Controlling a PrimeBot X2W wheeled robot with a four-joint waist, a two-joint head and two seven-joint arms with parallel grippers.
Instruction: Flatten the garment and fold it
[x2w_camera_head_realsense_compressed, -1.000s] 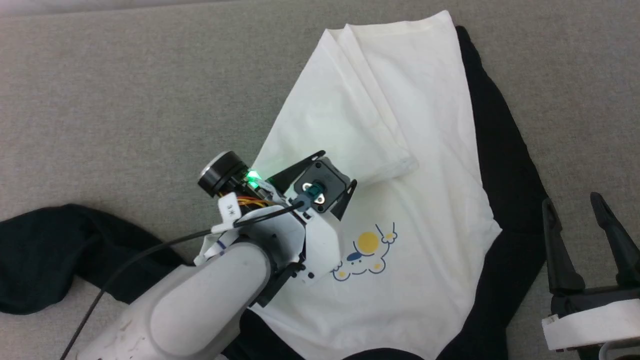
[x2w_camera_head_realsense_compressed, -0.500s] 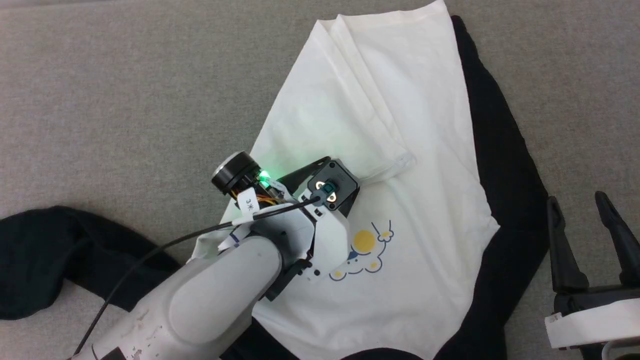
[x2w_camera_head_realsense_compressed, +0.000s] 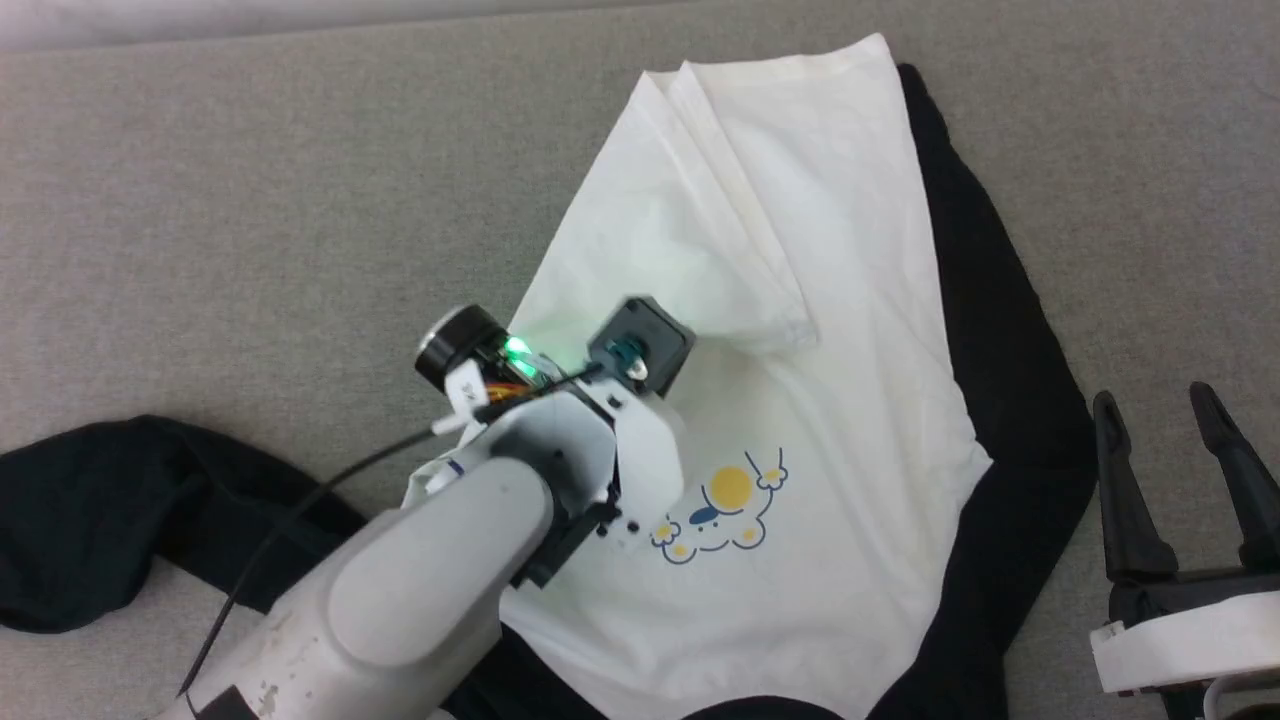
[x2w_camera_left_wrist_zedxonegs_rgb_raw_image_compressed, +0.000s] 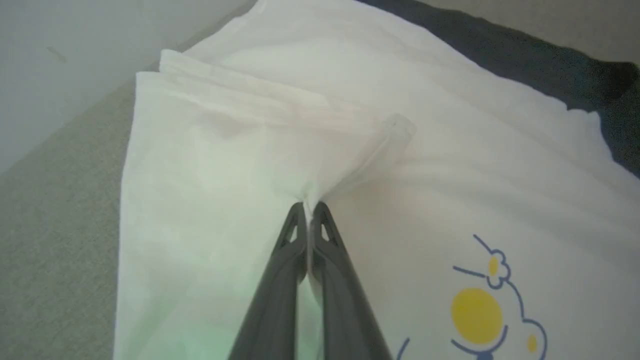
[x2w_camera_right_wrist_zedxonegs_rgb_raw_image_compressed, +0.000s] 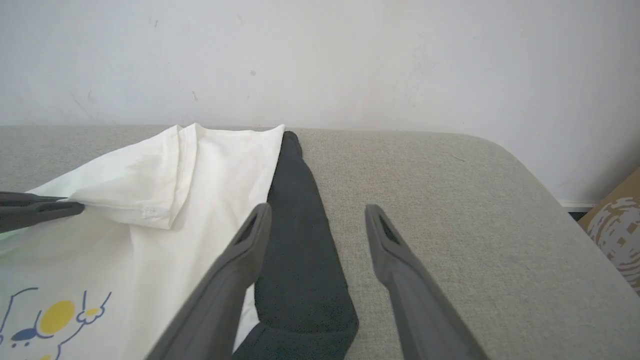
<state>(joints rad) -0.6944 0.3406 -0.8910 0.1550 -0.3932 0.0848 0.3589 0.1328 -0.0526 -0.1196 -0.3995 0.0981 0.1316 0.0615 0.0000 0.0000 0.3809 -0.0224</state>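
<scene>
Left wrist view: the left gripper (x2w_camera_left_wrist_zedxonegs_rgb_raw_image_compressed: 309, 207) pinches a fold of the garment (x2w_camera_left_wrist_zedxonegs_rgb_raw_image_compressed: 450, 165), hidden behind its wrist (x2w_camera_head_realsense_compressed: 610, 440) in the head view. The right gripper (x2w_camera_head_realsense_compressed: 1152, 397) gapes, empty.

There is one garment (x2w_camera_head_realsense_compressed: 800, 250), with two black sleeves (x2w_camera_head_realsense_compressed: 1010, 400) and one cartoon print (x2w_camera_head_realsense_compressed: 720, 505). Two grippers are counted, the left gripper (x2w_camera_left_wrist_zedxonegs_rgb_raw_image_compressed: 307, 210) and the right gripper (x2w_camera_head_realsense_compressed: 1150, 395), each with two dark fingers (x2w_camera_right_wrist_zedxonegs_rgb_raw_image_compressed: 225, 280). One grey surface (x2w_camera_head_realsense_compressed: 250, 200) lies beneath.
</scene>
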